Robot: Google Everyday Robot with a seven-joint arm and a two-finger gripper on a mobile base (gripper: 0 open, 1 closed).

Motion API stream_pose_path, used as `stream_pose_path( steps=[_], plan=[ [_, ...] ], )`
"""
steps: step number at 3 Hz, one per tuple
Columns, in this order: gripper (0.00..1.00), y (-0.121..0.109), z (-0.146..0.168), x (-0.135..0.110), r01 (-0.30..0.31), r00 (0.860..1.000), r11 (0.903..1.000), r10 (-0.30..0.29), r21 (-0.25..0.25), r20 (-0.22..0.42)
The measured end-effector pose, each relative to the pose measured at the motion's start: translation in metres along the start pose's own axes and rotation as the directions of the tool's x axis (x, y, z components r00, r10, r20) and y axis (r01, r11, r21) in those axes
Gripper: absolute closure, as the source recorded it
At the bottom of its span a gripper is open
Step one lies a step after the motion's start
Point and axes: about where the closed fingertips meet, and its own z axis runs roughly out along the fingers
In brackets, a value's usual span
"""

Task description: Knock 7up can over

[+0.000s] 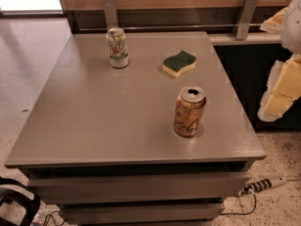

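The 7up can [117, 47], silvery-white with green and red markings, stands upright at the back left of the grey table [94, 117]. My gripper [270, 67] hangs off the table's right side, well away from the can and above floor level. Its white body is cut by the right edge of the view. Its two yellowish fingers [284, 86] stand apart, and nothing is between them.
An orange-gold can [189, 111] with an opened top stands upright at the front right. A green and yellow sponge [179, 63] lies at the back centre-right. A wall rail with metal brackets runs behind the table. A power strip [263, 184] lies on the floor at the right.
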Motion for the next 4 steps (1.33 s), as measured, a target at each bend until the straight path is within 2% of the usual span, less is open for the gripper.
stream_pose_path(
  steps=[2, 3, 4],
  plan=[
    [0.00, -0.009, -0.002, 0.000, 0.002, 1.000, 0.9999, -0.002, 0.013, 0.019],
    [0.00, -0.034, 0.002, 0.003, -0.010, 0.997, 0.9987, 0.005, 0.051, 0.083],
    [0.00, -0.058, 0.016, 0.004, -0.037, 0.983, 0.9947, 0.019, 0.096, 0.181]
  ],
)
